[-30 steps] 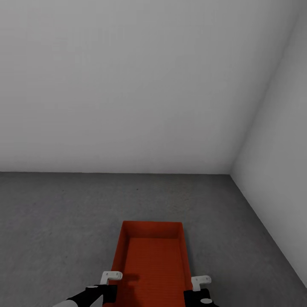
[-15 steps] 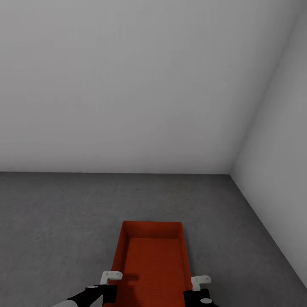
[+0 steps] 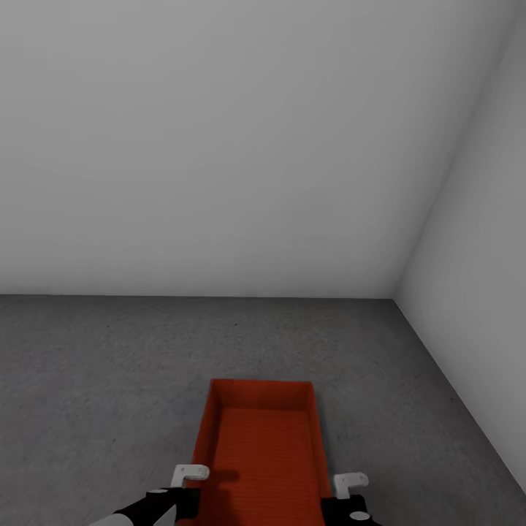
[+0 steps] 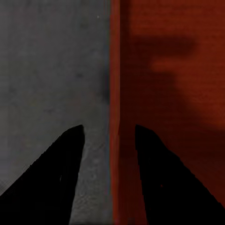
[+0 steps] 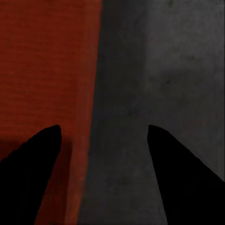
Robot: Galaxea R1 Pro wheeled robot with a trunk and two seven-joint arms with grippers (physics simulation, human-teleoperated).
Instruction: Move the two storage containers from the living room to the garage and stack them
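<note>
At the lower centre of the frame the storage container is lying on the dark floor, each long rim sitting between the spread fingers of the left end effector and the right end effector, with open floor all around.

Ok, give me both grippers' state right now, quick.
Left gripper: open, fingers straddling the orange-red plastic storage bin wall, not clamped.
Right gripper: open wide, straddling the opposite wall.

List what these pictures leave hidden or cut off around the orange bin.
- Storage container: near end cut by head view's bottom edge.
- Whether it rests on the floor: underside hidden.
- Left gripper: the wall stands in its gap; contact unclear.
- Right gripper: wide open.
</note>
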